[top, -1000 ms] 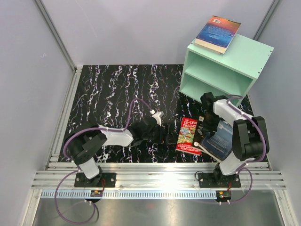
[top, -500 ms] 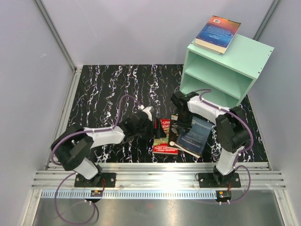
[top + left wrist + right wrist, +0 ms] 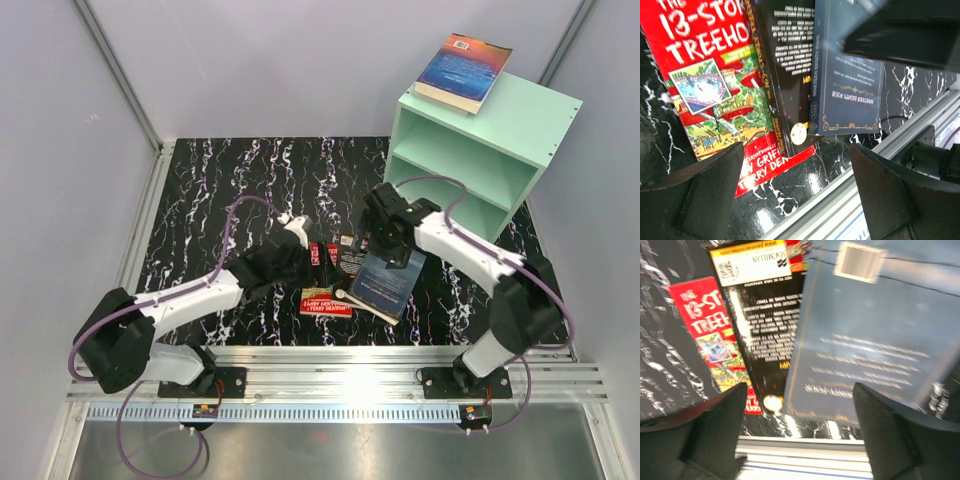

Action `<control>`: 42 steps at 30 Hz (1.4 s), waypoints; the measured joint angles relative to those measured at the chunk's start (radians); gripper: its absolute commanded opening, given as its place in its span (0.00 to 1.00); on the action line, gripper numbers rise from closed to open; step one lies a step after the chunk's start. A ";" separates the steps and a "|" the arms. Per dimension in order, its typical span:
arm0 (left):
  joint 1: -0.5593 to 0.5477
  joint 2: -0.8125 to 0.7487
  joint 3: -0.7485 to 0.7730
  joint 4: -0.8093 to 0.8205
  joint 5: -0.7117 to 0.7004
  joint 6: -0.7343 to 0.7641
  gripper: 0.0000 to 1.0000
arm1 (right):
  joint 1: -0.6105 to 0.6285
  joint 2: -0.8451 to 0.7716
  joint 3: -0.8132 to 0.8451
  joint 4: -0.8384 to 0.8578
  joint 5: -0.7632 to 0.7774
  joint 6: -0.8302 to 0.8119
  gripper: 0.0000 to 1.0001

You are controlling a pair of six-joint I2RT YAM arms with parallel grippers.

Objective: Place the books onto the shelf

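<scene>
Where the loose books lie: I read three of them overlapped on the table [image 3: 200, 200], in front of the shelf [image 3: 520, 120] and apart from it.
Red book [image 3: 705, 90]: lowest of the three, face up. The cover prints "13-STO… TREEHO…", cut off by the black book, and "TERRY DEN…" at its foot.
Black book [image 3: 790, 60]: lies across the red book's right side, back cover up, with white text upside-down to the left wrist camera. The right wrist camera shows a yellow label [image 3: 747, 262] reading "MACMILLAN" beside a barcode.
Dark blue book [image 3: 847, 75]: topmost, overlapping the black book. Its gold-framed back cover reads "NINETEEN EIGHTY-FOUR". The right wrist view is blurred but shows a white barcode sticker.
Sunset-cover book [image 3: 463, 72]: lies flat on the shelf's top panel, at its left end.
Left gripper [image 3: 796, 165]: I see the fingers spread wide over the red book's near end, with nothing gripped.
Right gripper [image 3: 800, 390]: fingers spread wide above the black and dark blue books, holding nothing.
Rail [image 3: 875, 165]: aluminium edge just in front of the books.
</scene>
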 measured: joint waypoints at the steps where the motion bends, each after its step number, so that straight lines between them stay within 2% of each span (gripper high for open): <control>1: 0.000 -0.003 0.010 -0.012 -0.005 0.003 0.89 | 0.000 -0.045 -0.018 0.000 0.021 0.002 0.96; 8: -0.001 0.039 0.122 -0.069 -0.023 0.017 0.89 | -0.025 -0.333 -0.215 -0.007 0.118 0.060 1.00; 12: -0.009 0.098 0.203 -0.081 -0.024 0.034 0.89 | -0.159 -0.416 -0.417 0.061 0.057 0.087 0.99; 16: -0.013 0.189 0.279 -0.082 -0.022 0.045 0.89 | -0.247 -0.394 -0.518 0.077 -0.003 0.101 0.99; 24: -0.040 0.384 0.410 -0.090 -0.012 0.062 0.88 | -0.246 -0.325 -0.550 0.216 -0.061 0.130 0.98; 33: -0.062 0.517 0.499 -0.091 0.010 0.075 0.88 | -0.252 -0.266 -0.608 0.418 -0.167 0.198 0.95; 37: -0.064 0.535 0.505 -0.080 0.011 0.081 0.88 | -0.253 -0.250 -0.633 0.504 -0.205 0.223 0.89; 38: -0.061 0.537 0.505 -0.077 0.006 0.082 0.88 | -0.253 -0.243 -0.638 0.521 -0.213 0.228 0.80; 40: -0.057 0.542 0.504 -0.064 -0.007 0.086 0.88 | -0.255 -0.224 -0.643 0.555 -0.232 0.236 0.70; 41: -0.056 0.542 0.499 -0.051 -0.010 0.086 0.88 | -0.258 -0.214 -0.648 0.579 -0.246 0.243 0.56; 42: -0.055 0.542 0.494 -0.043 -0.012 0.085 0.88 | -0.262 -0.202 -0.653 0.609 -0.261 0.248 0.47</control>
